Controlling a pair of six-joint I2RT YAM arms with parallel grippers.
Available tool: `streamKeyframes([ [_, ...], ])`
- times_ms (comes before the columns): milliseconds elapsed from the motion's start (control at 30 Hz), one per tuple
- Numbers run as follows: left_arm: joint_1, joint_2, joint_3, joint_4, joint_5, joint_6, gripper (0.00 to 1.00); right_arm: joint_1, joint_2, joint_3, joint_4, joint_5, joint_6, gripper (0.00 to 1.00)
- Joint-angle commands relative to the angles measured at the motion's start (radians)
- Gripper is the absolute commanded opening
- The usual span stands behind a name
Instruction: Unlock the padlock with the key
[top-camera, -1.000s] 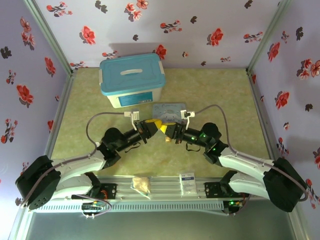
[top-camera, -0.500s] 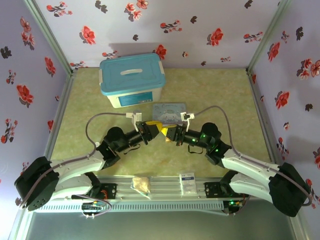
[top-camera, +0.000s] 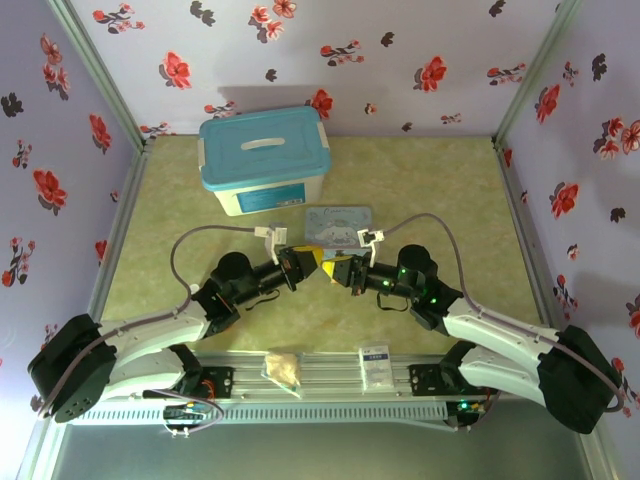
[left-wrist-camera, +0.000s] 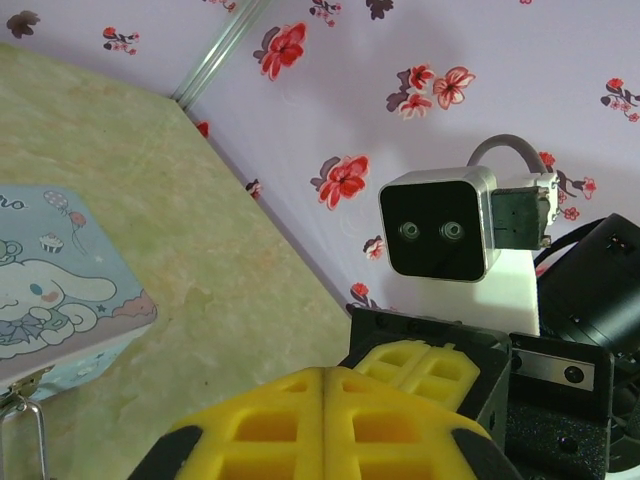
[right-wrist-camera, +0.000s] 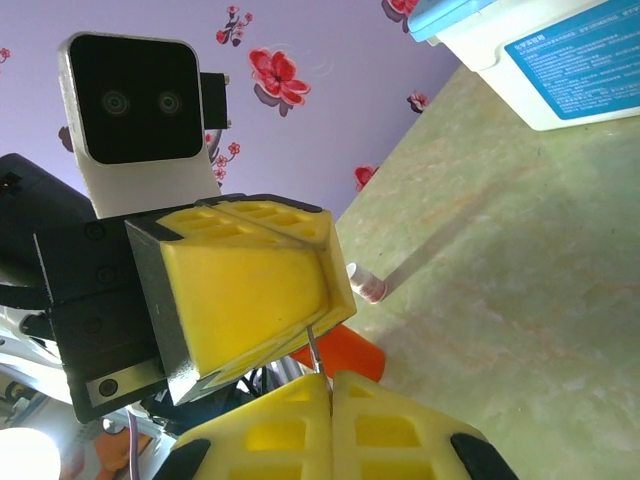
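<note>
Right wrist view: the right gripper (right-wrist-camera: 330, 392), its pads pressed shut, pinches a thin grey sliver judged to be the key (right-wrist-camera: 314, 352). The key's free end touches the tip of the left gripper (right-wrist-camera: 332, 262), whose 2 yellow pads are also closed, with nothing seen between them. The risk is that so slight a key could twist or slide out of the soft pads if the 2 grippers press or pull unevenly. It would then drop to the table (right-wrist-camera: 520, 260) or meet the keyhole skewed. In the left wrist view a thin silvery loop, likely the shackle of the padlock (left-wrist-camera: 28, 440), sits at the near edge of the pale blue cartoon tin (left-wrist-camera: 60, 290). The frame cuts off its body, so the keyhole's facing cannot be told.
</note>
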Motion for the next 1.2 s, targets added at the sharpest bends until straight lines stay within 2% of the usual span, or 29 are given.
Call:
streamKeyframes([
  [0, 0.005, -0.006, 0.032, -0.028, 0.020, 0.027, 0.07, -0.003, -0.001, 0.040, 0.005, 0.005, -0.026, 0.00],
  [67, 0.005, 0.003, 0.038, -0.031, 0.033, 0.026, 0.12, -0.003, 0.004, 0.043, 0.006, 0.007, -0.026, 0.00],
  [133, 0.005, 0.011, 0.043, -0.028, 0.044, 0.026, 0.12, -0.004, 0.006, 0.046, 0.009, 0.006, -0.027, 0.00],
  [233, 0.005, 0.016, 0.045, -0.030, 0.048, 0.023, 0.07, -0.006, 0.012, 0.053, 0.004, 0.004, -0.029, 0.00],
  [267, 0.005, 0.016, 0.049, -0.037, 0.048, 0.026, 0.00, -0.005, 0.015, 0.055, 0.004, 0.002, -0.029, 0.00],
  [433, 0.007, 0.009, 0.048, -0.042, 0.049, 0.033, 0.00, -0.005, 0.022, 0.053, -0.002, 0.015, -0.028, 0.02],
  [500, 0.008, -0.003, 0.042, -0.041, 0.034, 0.032, 0.00, -0.006, 0.012, 0.044, 0.007, 0.037, -0.016, 0.37],
  [567, 0.008, -0.016, 0.032, -0.021, 0.011, 0.023, 0.00, -0.008, 0.007, 0.023, 0.067, 0.045, 0.014, 0.59],
  [633, 0.009, -0.025, 0.021, 0.017, -0.008, 0.006, 0.00, -0.009, 0.013, 0.006, 0.143, 0.043, 0.050, 0.66],
  [833, 0.010, -0.014, 0.006, 0.152, -0.042, -0.060, 0.00, -0.011, 0.114, 0.000, 0.373, -0.004, 0.150, 0.63],
  [1000, 0.012, 0.005, 0.000, 0.192, -0.039, -0.078, 0.00, -0.009, 0.164, 0.006, 0.464, -0.027, 0.184, 0.41],
  [1100, 0.013, -0.005, -0.003, 0.186, -0.042, -0.077, 0.00, -0.010, 0.147, -0.004, 0.449, -0.014, 0.173, 0.32],
  [1167, 0.013, -0.011, -0.003, 0.178, -0.042, -0.074, 0.00, -0.010, 0.135, -0.007, 0.432, -0.007, 0.166, 0.29],
])
